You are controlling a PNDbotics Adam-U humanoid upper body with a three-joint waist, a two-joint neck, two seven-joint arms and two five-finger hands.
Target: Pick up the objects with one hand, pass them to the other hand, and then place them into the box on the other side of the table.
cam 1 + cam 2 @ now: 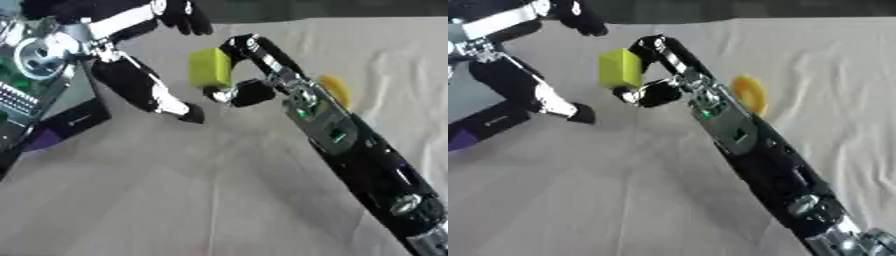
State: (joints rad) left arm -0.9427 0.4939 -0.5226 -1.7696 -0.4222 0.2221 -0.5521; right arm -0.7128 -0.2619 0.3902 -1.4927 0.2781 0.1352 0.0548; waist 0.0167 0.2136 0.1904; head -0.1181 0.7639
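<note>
Bench (175,200) was covered in a wrinkled beige cloth, its far edge meeting a dark background. Right arm entered from the lower right corner and reached diagonally toward the far middle of the bench. Right hand (249,75) had its fingers (241,45) and thumb curled round a yellow-green block (211,67), pinching it from the far and near sides; block was held above the cloth, upright, in the far-centre region. Left hand (131,75) came in from the far left corner, fingers spread and released, one fingertip (191,114) pointing down just beside the block's lower left, not touching it. A yellow rounded object (750,94) lay on the cloth behind the right wrist, partly hidden. A dark box (74,120) with purple beneath it sat at the left edge.
</note>
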